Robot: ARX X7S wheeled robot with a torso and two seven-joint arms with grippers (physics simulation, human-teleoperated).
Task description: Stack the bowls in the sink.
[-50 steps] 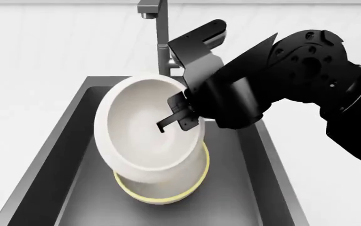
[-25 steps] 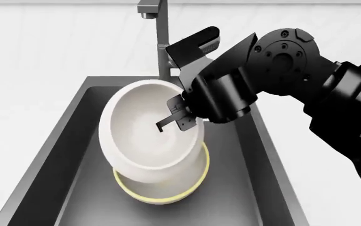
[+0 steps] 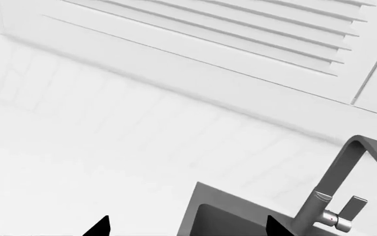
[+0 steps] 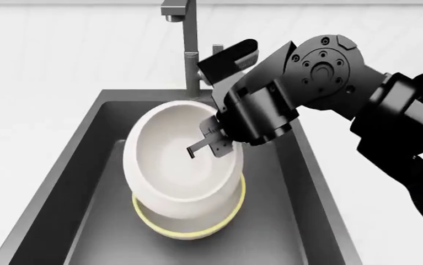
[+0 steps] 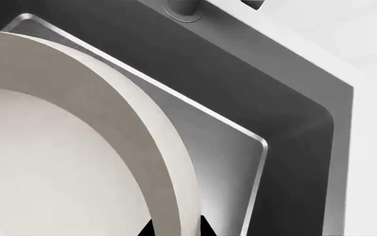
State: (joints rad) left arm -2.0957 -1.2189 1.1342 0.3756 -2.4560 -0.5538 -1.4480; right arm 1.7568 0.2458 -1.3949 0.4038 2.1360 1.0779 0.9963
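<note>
Left wrist view first: my left gripper (image 3: 185,227) shows only two dark fingertips well apart, released and holding nothing, looking past the faucet (image 3: 337,189) at a corner of the sink (image 3: 205,216).

Head view: my right gripper (image 4: 213,142) is clenched on the rim of the white bowl (image 4: 178,165), one finger inside, the other hidden behind the wall. The bowl is held tilted above the cream bowl (image 4: 189,227), still on its way down.

Right wrist view: fingertips straddle the white bowl's rim (image 5: 165,162), basin wall beyond. My worry is that if I let go while it's this tilted, the glossy bowl could slide or tip off instead of nesting.
</note>
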